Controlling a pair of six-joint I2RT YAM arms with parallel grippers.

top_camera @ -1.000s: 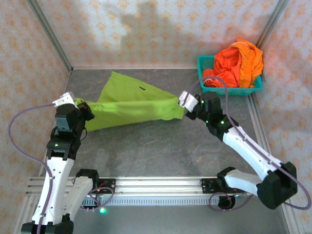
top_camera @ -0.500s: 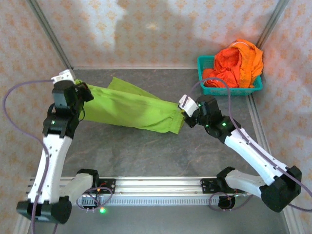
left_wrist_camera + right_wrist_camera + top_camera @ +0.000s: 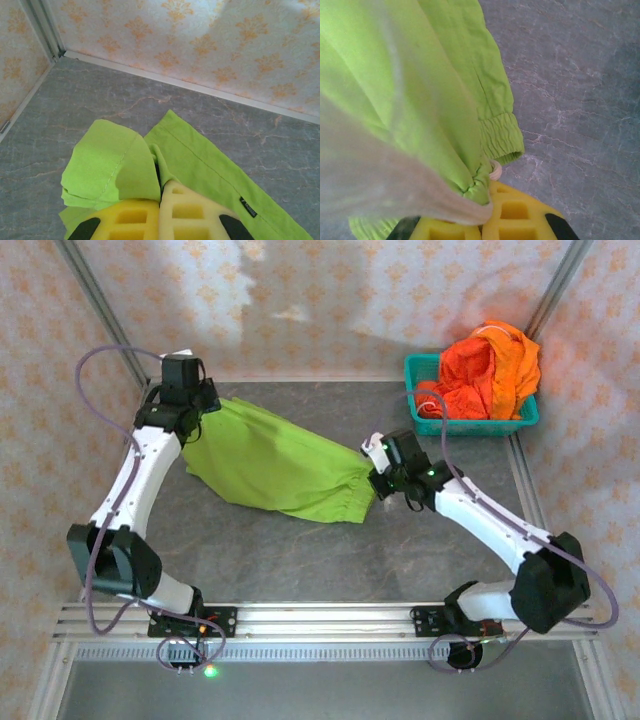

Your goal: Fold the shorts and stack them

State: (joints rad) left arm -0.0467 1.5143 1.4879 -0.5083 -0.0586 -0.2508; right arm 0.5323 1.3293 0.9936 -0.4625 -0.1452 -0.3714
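Green shorts (image 3: 275, 465), pinched taut between my left gripper (image 3: 207, 405) and right gripper (image 3: 374, 475), should go down flat, tension even.

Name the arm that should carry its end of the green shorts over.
Left, probably. The left tool pinches the green shorts by a leg end near the far-left corner; the right tool grips the waistband mid-table, a ready anchor.
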